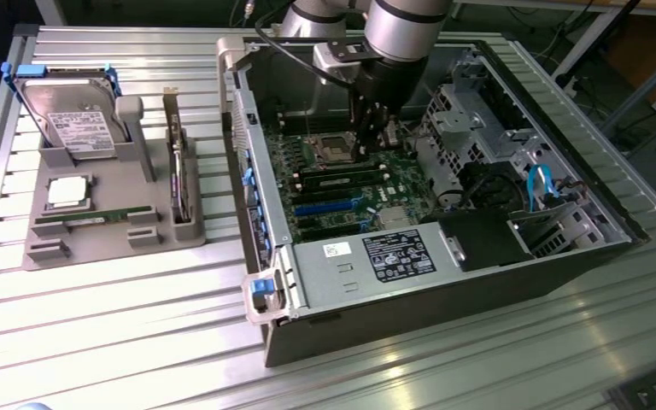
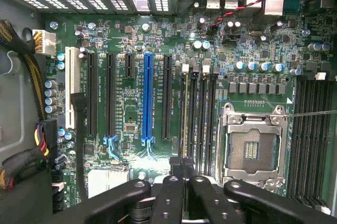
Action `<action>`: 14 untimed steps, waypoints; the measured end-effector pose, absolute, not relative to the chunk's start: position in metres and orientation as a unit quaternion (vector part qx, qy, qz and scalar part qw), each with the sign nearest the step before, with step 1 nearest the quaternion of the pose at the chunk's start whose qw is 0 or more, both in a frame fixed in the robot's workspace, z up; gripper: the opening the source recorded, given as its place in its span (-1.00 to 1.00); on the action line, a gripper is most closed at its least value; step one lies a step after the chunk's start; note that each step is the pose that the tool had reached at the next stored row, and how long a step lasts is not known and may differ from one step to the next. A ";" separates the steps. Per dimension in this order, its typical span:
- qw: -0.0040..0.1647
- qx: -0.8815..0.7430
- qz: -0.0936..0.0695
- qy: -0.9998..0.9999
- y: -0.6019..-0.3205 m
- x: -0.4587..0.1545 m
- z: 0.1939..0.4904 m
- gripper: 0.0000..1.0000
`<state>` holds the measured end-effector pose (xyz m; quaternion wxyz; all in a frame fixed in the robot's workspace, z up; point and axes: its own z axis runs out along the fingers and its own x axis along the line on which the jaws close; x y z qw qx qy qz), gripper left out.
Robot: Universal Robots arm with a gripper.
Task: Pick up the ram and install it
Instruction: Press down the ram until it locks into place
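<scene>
The arm reaches down into the open computer case [image 1: 262,282], which lies on its side on the ribbed metal table [image 1: 112,316]. Its gripper [image 1: 371,137] hangs just above the motherboard [image 1: 351,201], beside the empty processor socket [image 1: 330,147]. From the wrist view the gripper [image 2: 182,167] has its black fingers [image 2: 172,182] pressed together, and a thin edge stands between them right over the bank of dark memory slots [image 2: 199,113] next to the processor socket [image 2: 255,147]; I take that edge for the ram [image 2: 182,113], clamped in the jaws and lined up with a slot, though so little of it shows that I cannot be sure how far it has gone in. A long blue slot [image 2: 147,97] runs parallel to those slots farther along the motherboard [image 2: 247,45]. Off to the exterior view's left, well apart from the case, a grey holder tray [image 1: 49,256] carries a hard drive [image 1: 72,120] standing tilted at its far end, a square chip [image 1: 68,191] in the middle, and a second green memory stick [image 1: 91,217] lying flat near the front.
</scene>
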<state>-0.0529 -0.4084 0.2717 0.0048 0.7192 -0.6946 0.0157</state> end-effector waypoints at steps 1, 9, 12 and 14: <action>0.005 0.719 0.016 -0.695 -0.408 -0.053 0.272 -0.79; 0.012 0.720 0.008 -0.693 -0.408 -0.007 0.272 -0.79; 0.013 0.720 0.007 -0.693 -0.408 -0.005 0.272 -0.79; 0.013 0.720 0.007 -0.693 -0.407 -0.003 0.269 -0.79</action>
